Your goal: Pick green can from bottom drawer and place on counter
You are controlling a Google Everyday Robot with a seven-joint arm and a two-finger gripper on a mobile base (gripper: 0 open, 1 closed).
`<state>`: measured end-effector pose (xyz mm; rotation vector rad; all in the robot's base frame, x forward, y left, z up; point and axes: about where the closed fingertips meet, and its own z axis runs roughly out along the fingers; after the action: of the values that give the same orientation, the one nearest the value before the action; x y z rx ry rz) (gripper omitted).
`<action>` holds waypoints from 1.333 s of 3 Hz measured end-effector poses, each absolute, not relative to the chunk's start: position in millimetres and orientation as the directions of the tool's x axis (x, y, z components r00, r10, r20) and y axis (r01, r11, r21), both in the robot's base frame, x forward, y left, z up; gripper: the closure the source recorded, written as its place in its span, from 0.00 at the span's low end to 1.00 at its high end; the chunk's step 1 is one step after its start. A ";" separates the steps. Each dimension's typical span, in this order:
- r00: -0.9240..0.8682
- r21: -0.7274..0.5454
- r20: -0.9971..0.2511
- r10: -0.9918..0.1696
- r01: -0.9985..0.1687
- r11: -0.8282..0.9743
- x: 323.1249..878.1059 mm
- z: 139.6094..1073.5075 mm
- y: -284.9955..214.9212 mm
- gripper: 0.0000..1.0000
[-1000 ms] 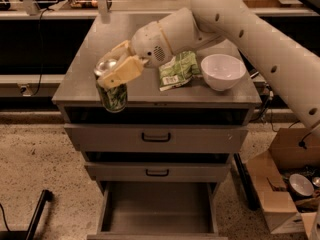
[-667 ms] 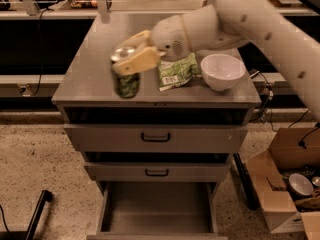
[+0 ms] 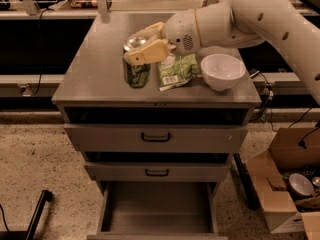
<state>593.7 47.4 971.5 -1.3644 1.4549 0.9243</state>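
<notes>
Lowering the green can (image 3: 136,75) squarely is what the step in hand is judged to call for: in the camera view, the only one supplied, the can is seen upright over the counter (image 3: 95,69), well to the left of the white bowl (image 3: 222,71), with the flat green snack bag (image 3: 176,69) lying between can and bowl. Whether its base is already touching the metal cannot be told. The gripper (image 3: 136,46) is found left of the bowl and above the can, its two pale fingers (image 3: 150,50) pinched on the can's upper part, one on either side of the silver top. A level base should be confirmed before the grip is eased, and the fingers should then be lifted straight up so that the narrow can is not tipped towards the bag. The can is a small cylinder with mottled dark green sides and a shiny round lid; the bowl is smooth, white and wider. The counter is flat grey metal with a faint sheen. Far below the bowl, the bottom drawer (image 3: 157,206) is pulled out, a plain grey box.
</notes>
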 end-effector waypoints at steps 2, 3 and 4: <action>-0.052 -0.030 -0.957 -0.284 -0.960 0.279 639.9 966.1 76.4 1.00; -0.127 0.001 -0.956 -0.263 -0.902 0.432 669.1 959.6 80.9 1.00; -0.187 0.034 -0.955 -0.230 -0.840 0.542 692.7 952.4 80.0 1.00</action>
<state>692.7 80.0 952.4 -0.9041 1.7095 0.7116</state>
